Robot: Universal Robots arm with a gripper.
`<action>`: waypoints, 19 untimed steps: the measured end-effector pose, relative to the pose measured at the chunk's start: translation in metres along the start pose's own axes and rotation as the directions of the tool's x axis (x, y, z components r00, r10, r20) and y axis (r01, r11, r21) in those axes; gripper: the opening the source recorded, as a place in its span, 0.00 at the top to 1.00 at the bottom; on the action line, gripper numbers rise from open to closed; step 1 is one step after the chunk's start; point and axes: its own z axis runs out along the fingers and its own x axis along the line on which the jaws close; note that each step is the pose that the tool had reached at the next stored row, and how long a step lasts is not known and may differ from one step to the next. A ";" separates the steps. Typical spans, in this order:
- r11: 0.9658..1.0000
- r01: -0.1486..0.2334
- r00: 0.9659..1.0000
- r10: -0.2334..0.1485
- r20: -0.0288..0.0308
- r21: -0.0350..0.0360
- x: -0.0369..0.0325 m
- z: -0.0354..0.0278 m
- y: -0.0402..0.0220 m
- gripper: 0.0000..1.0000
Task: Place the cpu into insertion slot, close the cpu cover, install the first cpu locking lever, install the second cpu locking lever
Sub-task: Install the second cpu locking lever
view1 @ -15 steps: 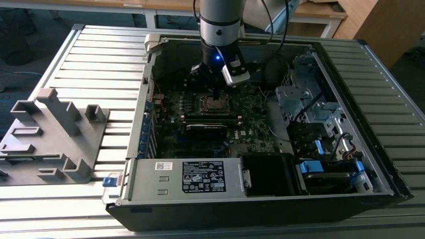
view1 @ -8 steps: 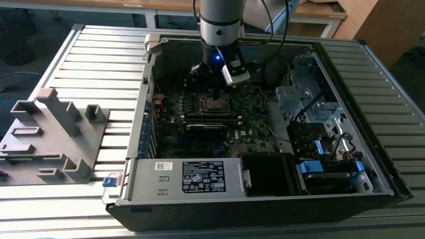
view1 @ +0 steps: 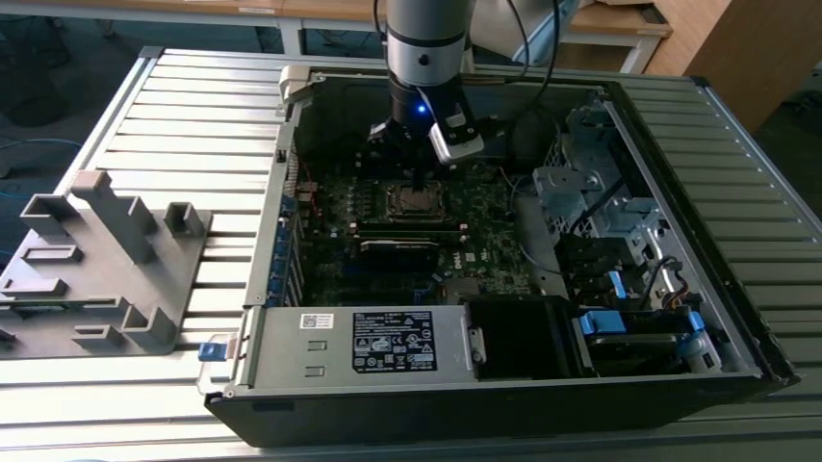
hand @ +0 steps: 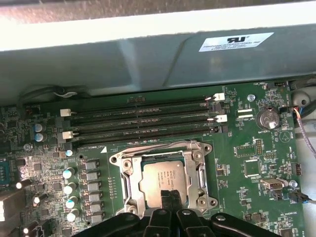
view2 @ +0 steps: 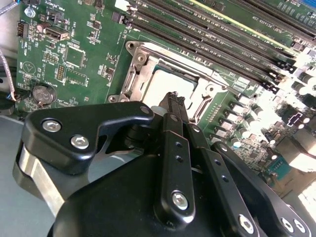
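Arm vertical | fingers (hand: pixel 169 196) closed together | tips over cpu (hand: pixel 163 178)

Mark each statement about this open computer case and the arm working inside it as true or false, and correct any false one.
1. The cpu sits in the insertion slot. True.
2. The cpu cover lies flat around the chip. True.
3. The gripper carries the chip above the board. False: its jaws are closed together with nothing between them, tips just over the seated chip.
4. The memory slots are filled with cards. False: they look empty in the first wrist view.
5. A round coin battery sits on the green motherboard. True.
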 end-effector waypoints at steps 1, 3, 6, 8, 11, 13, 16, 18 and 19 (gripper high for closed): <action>1.000 0.000 1.000 0.000 0.000 0.000 -0.0001 -0.0010 0.0000 0.89; 1.000 0.000 1.000 0.000 0.000 0.000 -0.0002 -0.0033 0.0001 0.89; 1.000 0.000 1.000 0.000 0.000 0.000 -0.0004 -0.0070 0.0001 0.89; 1.000 0.000 1.000 0.000 0.000 0.000 -0.0005 -0.0083 0.0002 0.89; 1.000 0.000 1.000 0.000 0.000 0.000 -0.0005 -0.0089 0.0002 0.89; 1.000 0.000 1.000 0.000 0.000 0.000 -0.0005 -0.0090 0.0000 0.89; 1.000 0.000 1.000 0.000 0.000 0.000 -0.0006 -0.0090 -0.0008 0.89; 1.000 0.000 1.000 0.000 0.000 0.000 -0.0007 -0.0090 -0.0015 0.89; 1.000 0.000 1.000 0.000 0.000 0.000 -0.0008 -0.0090 -0.0020 0.89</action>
